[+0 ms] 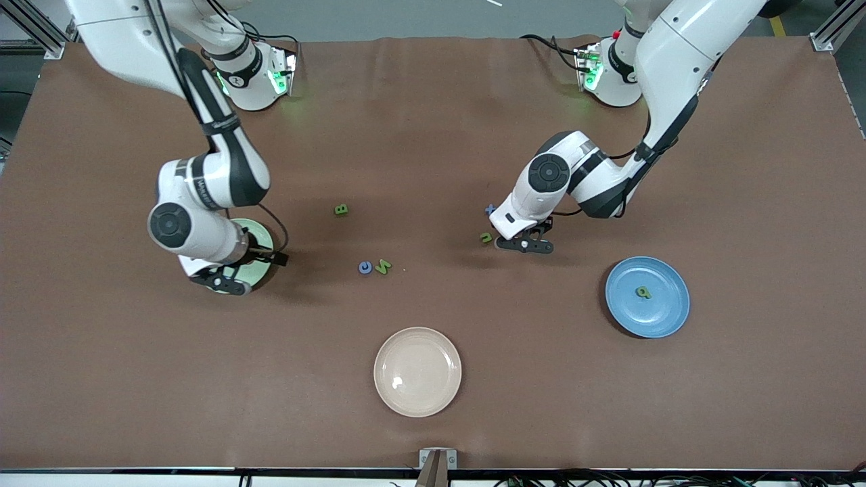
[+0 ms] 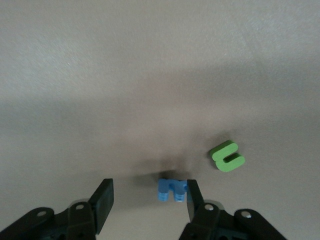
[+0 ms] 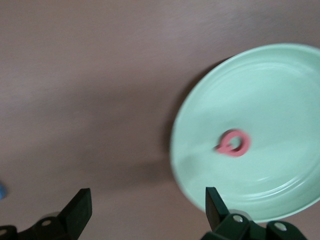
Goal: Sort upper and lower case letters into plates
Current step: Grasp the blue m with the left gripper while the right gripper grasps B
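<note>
While the right claw (image 3: 145, 207) hangs over the pale green plate (image 3: 260, 100) at the right arm's end of the brown counter (image 1: 433, 135), its fingers stand wide apart with nothing between them; a small pink ring-shaped letter (image 3: 233, 143) lies in that plate. The left claw (image 2: 147, 202) is low over the counter nearer the left arm's end, its fingers parted and gripping nothing, though one finger (image 2: 192, 197) sits right against a small blue letter (image 2: 171, 189) that lies on the counter. Just beside that one rests a green letter (image 2: 228, 156) shaped like a lower case n or u.

The blue plate (image 1: 666, 318) lies nearer the front camera than the left claw, toward the left arm's end, with one green letter (image 1: 643, 292) in it, perhaps a lower case a. The cream-white plate (image 1: 417, 399) sits nearest the front camera, about midway along the counter. Between the two arms lie three loose letters: a green B (image 1: 341, 210), and, nearer the camera, a blue round letter (image 1: 365, 268) just beside a green N (image 1: 383, 266). None of them lies close enough to crowd either claw. Writing on the right arm's casing cannot be read.
</note>
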